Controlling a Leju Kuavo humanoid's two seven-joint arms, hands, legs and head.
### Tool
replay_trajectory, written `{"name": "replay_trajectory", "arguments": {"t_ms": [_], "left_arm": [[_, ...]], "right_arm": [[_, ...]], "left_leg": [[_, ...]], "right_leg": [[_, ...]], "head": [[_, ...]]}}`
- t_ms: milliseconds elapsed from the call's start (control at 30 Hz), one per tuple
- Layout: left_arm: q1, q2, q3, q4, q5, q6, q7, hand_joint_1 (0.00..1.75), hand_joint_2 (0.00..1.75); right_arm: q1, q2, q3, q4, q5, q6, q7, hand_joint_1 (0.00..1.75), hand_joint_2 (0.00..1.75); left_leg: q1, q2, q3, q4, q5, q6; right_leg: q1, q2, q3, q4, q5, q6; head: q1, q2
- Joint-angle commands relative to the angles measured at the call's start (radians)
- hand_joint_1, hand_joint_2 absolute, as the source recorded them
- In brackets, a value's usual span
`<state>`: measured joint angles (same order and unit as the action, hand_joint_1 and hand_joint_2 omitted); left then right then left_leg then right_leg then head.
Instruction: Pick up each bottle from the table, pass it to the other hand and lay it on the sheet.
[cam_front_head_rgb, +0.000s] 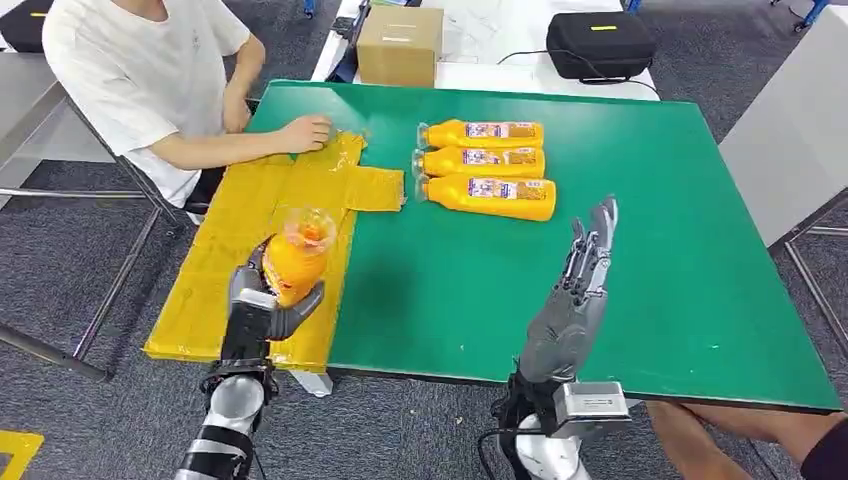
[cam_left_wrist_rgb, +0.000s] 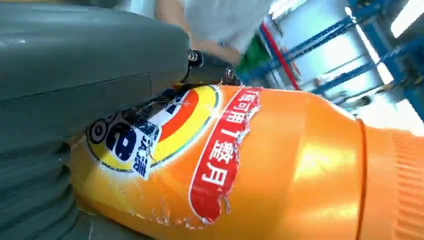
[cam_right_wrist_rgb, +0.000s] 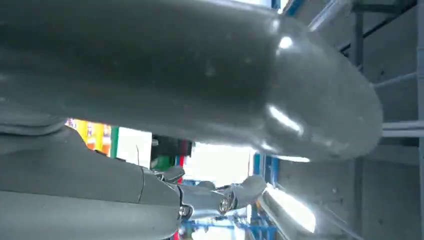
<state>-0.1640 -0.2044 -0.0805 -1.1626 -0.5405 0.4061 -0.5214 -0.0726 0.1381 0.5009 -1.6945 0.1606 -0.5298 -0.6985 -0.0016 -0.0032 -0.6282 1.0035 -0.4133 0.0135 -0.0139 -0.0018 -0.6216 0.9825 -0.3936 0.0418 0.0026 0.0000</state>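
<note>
While the held bottle (cam_front_head_rgb: 296, 252) is gripped upright in the left hand (cam_front_head_rgb: 262, 300) above the yellow sheet (cam_front_head_rgb: 250, 240), the step in hand is judged to be the laying-down. Item 1, held bottle: orange, torn label, clamped between thumb and fingers, cap end raised; seen close in the left wrist view as well (cam_left_wrist_rgb: 260, 165). It would best be tipped onto its side and lowered until contact with a bare part of the sheet before being released, so that rolling is limited. Item 2, right hand (cam_front_head_rgb: 578, 290): empty, fingers straight and apart, raised over the green table (cam_front_head_rgb: 680, 250), well apart from the bottle. Item 3, three bottles (cam_front_head_rgb: 485, 167): laid side by side on the table, just beside the sheet's far corner. Item 4, a person's hand (cam_front_head_rgb: 305, 132): rested on the sheet's far end.
</note>
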Motion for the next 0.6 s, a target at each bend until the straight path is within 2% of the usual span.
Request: {"name": "replay_trajectory", "arguments": {"t_ms": [33,167,233,267,600], "left_arm": [[-0.236,0.142,-0.026,0.559,-0.343,0.159,0.100,1.75,1.75],[-0.278,0.183,0.001,0.692,-0.386,0.149,0.109,1.75,1.75],[-0.277,0.197,0.009,0.724,-0.396,0.151,0.104,1.75,1.75],[-0.277,0.197,0.009,0.724,-0.396,0.151,0.104,1.75,1.75],[-0.277,0.197,0.009,0.724,-0.396,0.151,0.104,1.75,1.75]], "right_arm": [[-0.037,0.022,-0.020,0.103,-0.037,0.117,0.000,0.00,0.00],[-0.039,0.039,-0.015,0.150,-0.040,0.159,0.000,0.00,0.00],[-0.032,0.038,-0.014,0.159,-0.046,0.165,0.000,0.00,0.00],[-0.032,0.038,-0.014,0.159,-0.046,0.165,0.000,0.00,0.00],[-0.032,0.038,-0.014,0.159,-0.046,0.165,0.000,0.00,0.00]], "left_leg": [[0.000,0.000,0.007,-0.003,-0.001,-0.001],[0.001,0.002,0.009,-0.003,-0.001,-0.002],[0.000,0.002,0.005,-0.002,-0.001,-0.001],[0.001,0.003,0.009,-0.003,-0.002,-0.002],[0.001,0.004,0.009,-0.002,-0.002,-0.002]], "right_leg": [[0.001,0.000,0.007,-0.002,-0.001,-0.002],[0.001,0.001,0.009,-0.002,-0.001,-0.002],[0.000,0.002,0.004,-0.001,0.000,-0.001],[0.001,0.003,0.008,-0.002,-0.001,-0.002],[0.001,0.004,0.008,-0.001,0.000,-0.002]], "head": [[0.000,0.000],[0.000,0.000],[0.000,0.000],[0.000,0.000],[0.000,0.000]]}}
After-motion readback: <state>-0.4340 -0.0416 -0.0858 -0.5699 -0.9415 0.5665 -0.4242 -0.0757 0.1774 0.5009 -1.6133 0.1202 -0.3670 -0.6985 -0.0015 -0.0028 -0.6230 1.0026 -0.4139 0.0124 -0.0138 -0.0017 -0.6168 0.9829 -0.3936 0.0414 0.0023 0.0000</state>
